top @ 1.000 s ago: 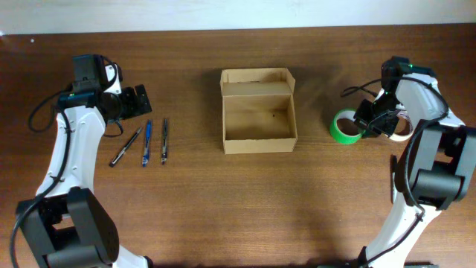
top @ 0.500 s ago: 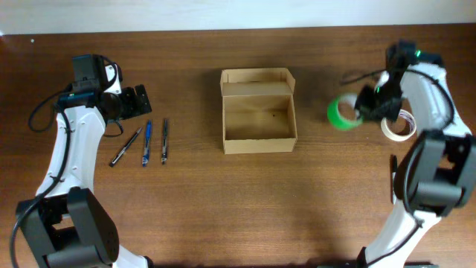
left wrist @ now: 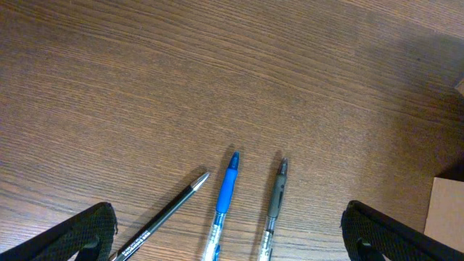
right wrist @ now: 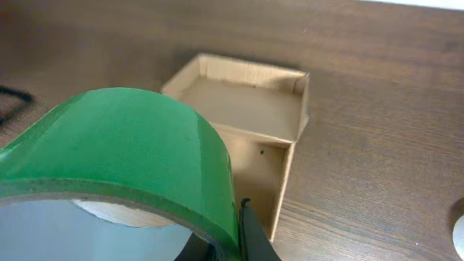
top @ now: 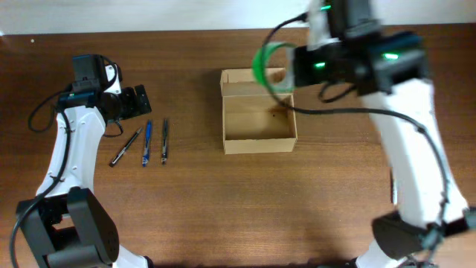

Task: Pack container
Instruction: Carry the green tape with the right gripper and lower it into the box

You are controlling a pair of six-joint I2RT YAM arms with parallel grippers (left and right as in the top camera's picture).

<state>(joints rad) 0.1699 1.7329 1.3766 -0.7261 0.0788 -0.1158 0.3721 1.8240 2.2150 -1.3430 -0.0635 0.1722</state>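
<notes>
One green tape roll (top: 259,63), gripped by the right fingers (right wrist: 250,243), hangs over the far edge of the open cardboard box (top: 256,119) at the middle of the surface (top: 223,201); its cavity lies just nearer, below. Spread wide, the left fingers (left wrist: 83,232) hover over three pens (left wrist: 225,203), well left.

Dark wood-grain table (top: 223,201) (even light); pale wall strip (top: 149,13) behind.
</notes>
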